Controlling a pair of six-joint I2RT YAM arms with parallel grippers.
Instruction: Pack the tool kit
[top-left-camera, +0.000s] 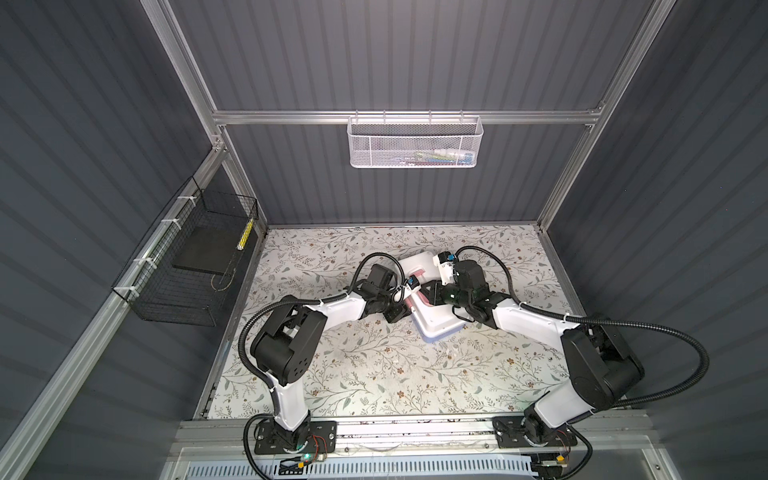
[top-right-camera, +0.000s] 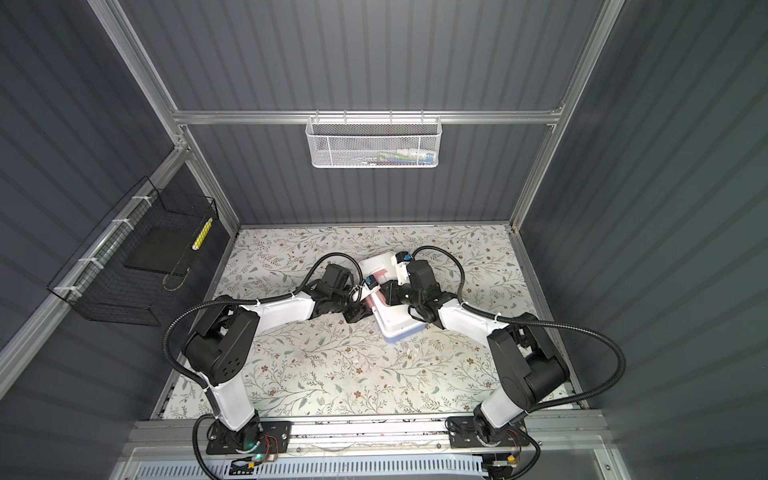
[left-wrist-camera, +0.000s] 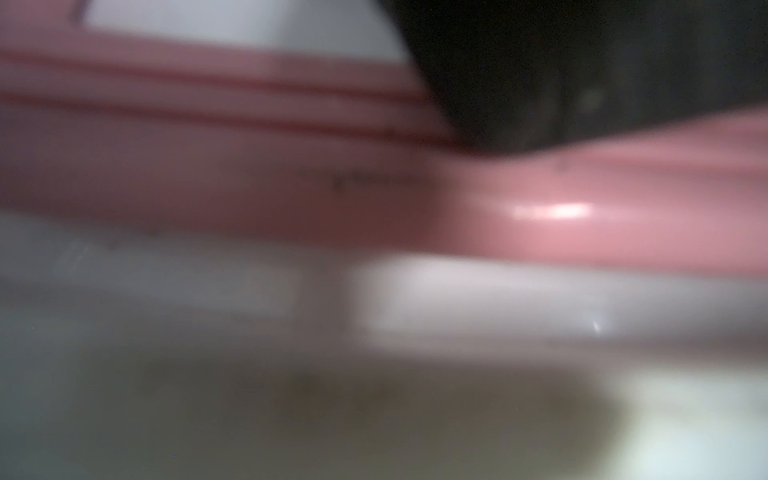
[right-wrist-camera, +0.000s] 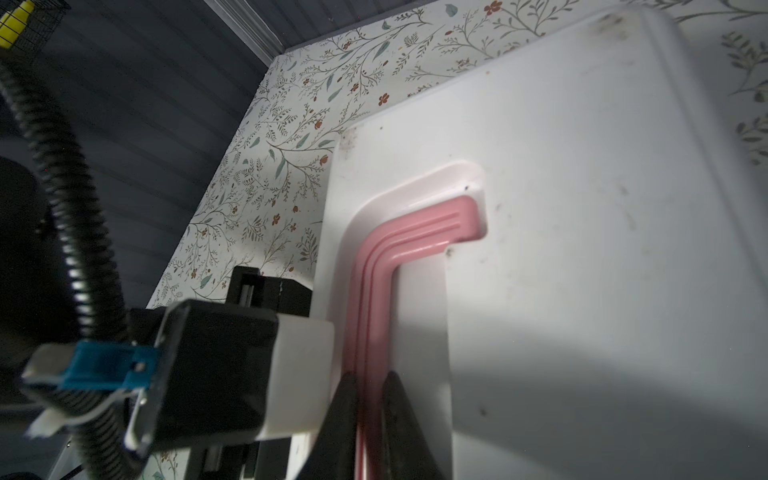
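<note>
Presently, the tool kit (top-left-camera: 436, 322) lies skewed on the floral table (top-left-camera: 374, 365), slightly back of the table's centre. Its white lid is down over the light blue base (top-left-camera: 442, 334). The right gripper (right-wrist-camera: 370, 378) is clenched on the pink handle (right-wrist-camera: 374, 266): two dark fingers (right-wrist-camera: 343, 415) press either side of the bar, and the bar's far end sits in the lid's recess. The left gripper (top-left-camera: 394, 313) sits against the kit's edge, toward the left-arm side of the table. Its wrist view is blurred and filled with pink plastic, so whether it grasps anything cannot be determined.
</note>
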